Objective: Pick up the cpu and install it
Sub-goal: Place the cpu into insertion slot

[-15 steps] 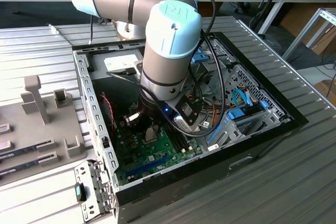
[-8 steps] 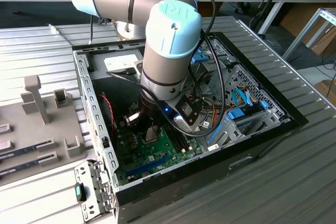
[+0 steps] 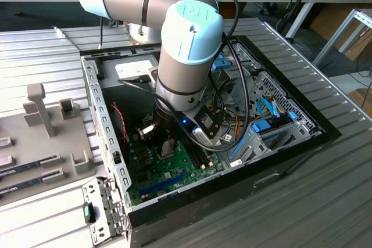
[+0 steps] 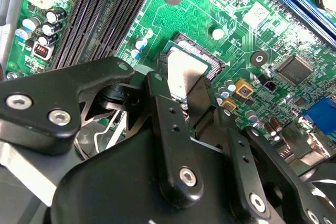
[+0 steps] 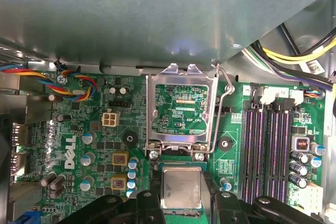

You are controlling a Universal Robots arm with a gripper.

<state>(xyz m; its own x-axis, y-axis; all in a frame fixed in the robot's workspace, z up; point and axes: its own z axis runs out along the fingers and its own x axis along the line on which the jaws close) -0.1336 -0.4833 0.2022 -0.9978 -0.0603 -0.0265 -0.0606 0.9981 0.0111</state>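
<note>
Fingers [image 4: 202, 100] of mine clasp the cpu [image 5: 181, 188] by two opposite edges, low over the green motherboard [image 5: 94, 145], just beside the open load plate [image 5: 181, 106].

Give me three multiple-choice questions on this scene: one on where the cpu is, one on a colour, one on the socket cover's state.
1. Where is the cpu? A on the grey tray outside the case; B at the socket on the board; C on the memory slots.
2. What colour is the board? A green; B red; C white.
3. How is the socket cover? A shut over the cpu; B flipped open; C missing.
1 B: it shows at the socket, beside the cover's hinge. 2 A: green in both wrist views. 3 B: the cover stands up off the cpu.
</note>
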